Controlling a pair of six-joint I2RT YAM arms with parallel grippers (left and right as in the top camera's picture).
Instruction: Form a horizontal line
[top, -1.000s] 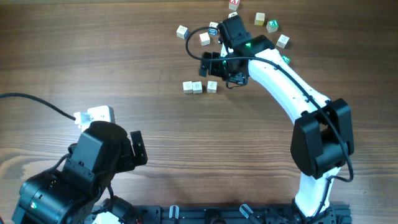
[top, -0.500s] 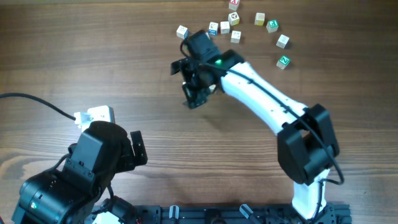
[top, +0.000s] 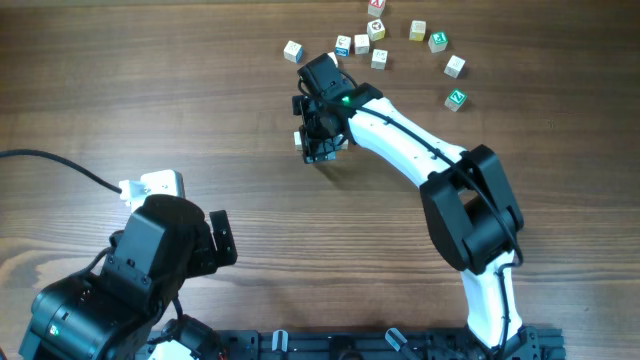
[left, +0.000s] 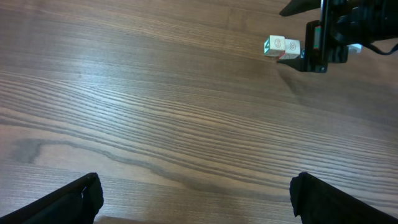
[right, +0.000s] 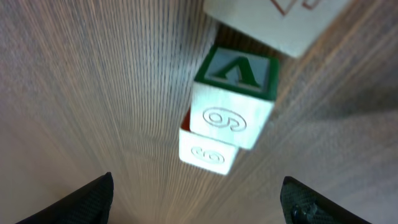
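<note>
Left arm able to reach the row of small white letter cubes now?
Probably not: the right gripper hovers over the row of small white letter cubes; the left gripper sits far back.

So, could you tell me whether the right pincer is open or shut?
Open. The right pincer shows its fingertips far apart at the frame's lower corners, and the cubes lie beyond them, ungripped.

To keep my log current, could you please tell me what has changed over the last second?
The right hand swung left, from beside the row of cubes to directly above it, open and gripping nothing. The left arm and the loose cubes stayed put.
</note>
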